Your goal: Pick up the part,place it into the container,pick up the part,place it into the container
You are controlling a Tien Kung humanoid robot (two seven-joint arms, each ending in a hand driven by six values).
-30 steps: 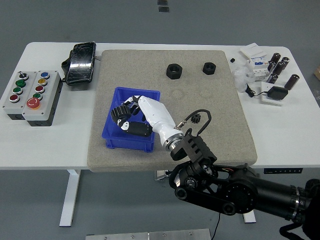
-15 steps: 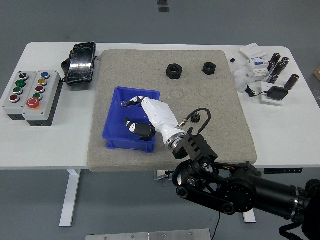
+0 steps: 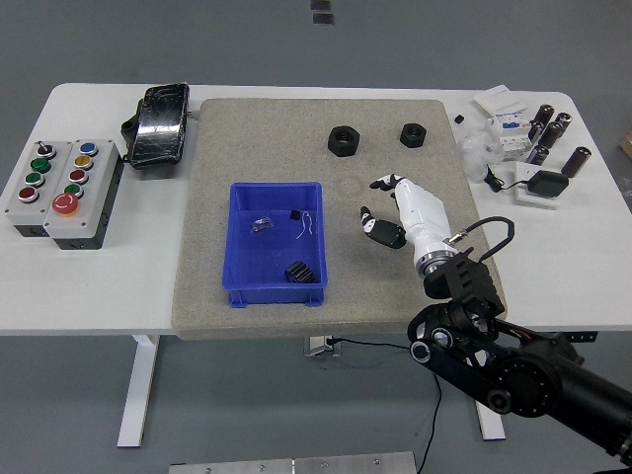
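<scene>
A black gear (image 3: 299, 272) lies inside the blue bin (image 3: 240, 292), in its near right corner, well to the left of the right hand (image 3: 407, 215) and apart from it; this part appears delivered. Small dark bits and a thin wire rest on the bin floor further from the robot. The right hand hovers over the grey mat (image 3: 267, 128) to the right of the bin, its fingers loosely spread and holding nothing, thumb and fingertips (image 3: 379, 184) pointing left, toward the bin. Ahead of the hand and slightly to its left sits the larger black nut (image 3: 343, 140); directly ahead, a little nearer in line, sits the smaller black nut (image 3: 413, 133). Either is probably the second part to collect. The left hand is out of view. Judged risks: both nuts are low and faceted, so a grasp closing off-centre could push one across the mat rather than lift it; the wrist cable (image 3: 481, 237) looping just behind the hand could snag during the reach; and carrying low to the bin could catch its right wall and shift the container.
</scene>
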